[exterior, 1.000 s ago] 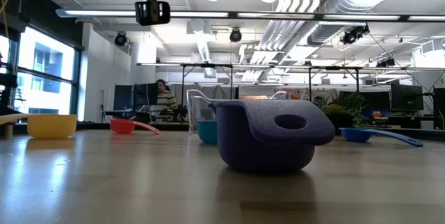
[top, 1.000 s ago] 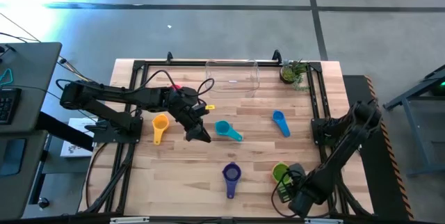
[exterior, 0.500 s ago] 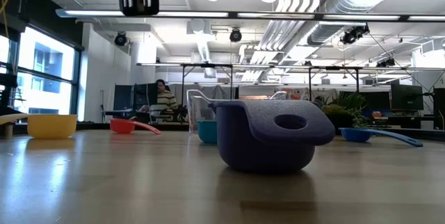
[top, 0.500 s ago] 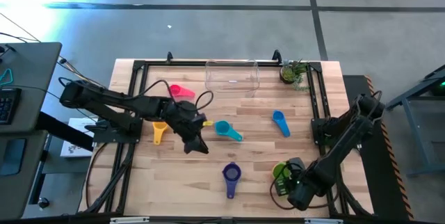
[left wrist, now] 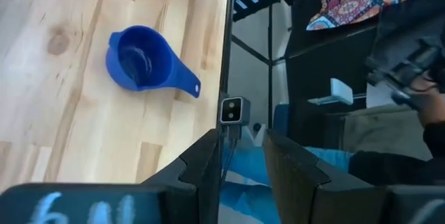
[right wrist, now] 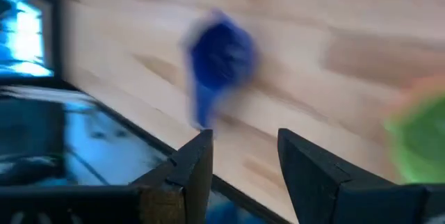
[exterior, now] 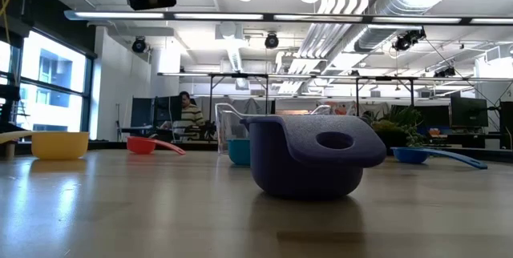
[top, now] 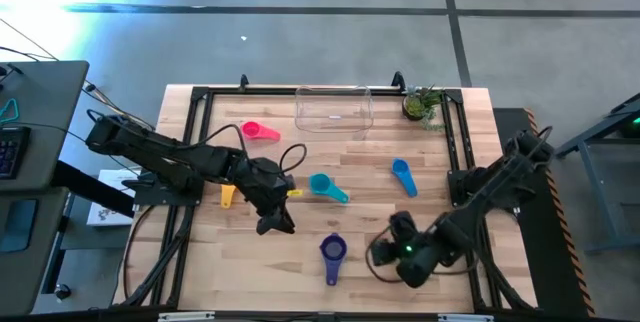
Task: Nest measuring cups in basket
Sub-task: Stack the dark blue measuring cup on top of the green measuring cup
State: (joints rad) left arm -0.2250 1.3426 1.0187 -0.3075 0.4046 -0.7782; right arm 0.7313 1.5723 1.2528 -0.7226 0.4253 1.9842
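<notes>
Left end effector (top: 277, 225) shifted from beside teal cup (top: 322, 184) toward front edge of bench (top: 250, 262), now nearer purple cup (top: 332, 250). Pink cup (top: 254, 131), hidden under left arm a second ago, now uncovered; yellow cup (top: 228, 196) now mostly covered. Right end effector (top: 384, 253) swung inward from front right corner, now over green cup's spot, close to purple cup.

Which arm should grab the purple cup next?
Right, probably. The right hand is open beside the purple cup, which sits just ahead of its fingers in the wrist view. The left hand, also open, is slightly farther.
</notes>
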